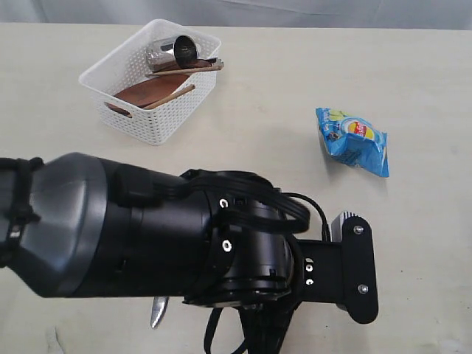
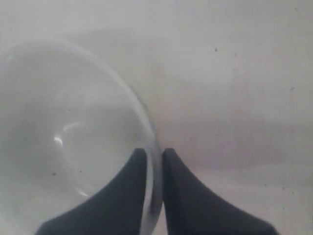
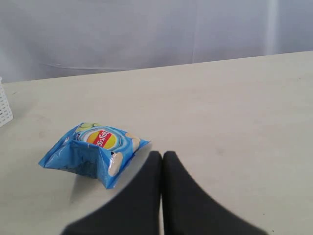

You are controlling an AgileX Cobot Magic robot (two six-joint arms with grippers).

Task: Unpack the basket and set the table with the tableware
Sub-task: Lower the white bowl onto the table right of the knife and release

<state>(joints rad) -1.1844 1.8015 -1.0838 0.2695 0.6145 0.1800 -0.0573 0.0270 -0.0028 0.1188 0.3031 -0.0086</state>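
Observation:
The cream bowl fills one side of the left wrist view, held above the pale table. My left gripper straddles its rim, one finger inside and one outside, closed narrowly on it. In the exterior view the left arm hides the bowl. The white basket stands at the back left. It holds a steel cup on its side, a brown saucer and wooden chopsticks. A steel blade tip pokes out under the arm. My right gripper is shut and empty, above the table.
A blue snack bag lies on the table at the right, close beside the right gripper's fingers in the right wrist view. A corner of the basket shows at that view's edge. A grey wall backs the table.

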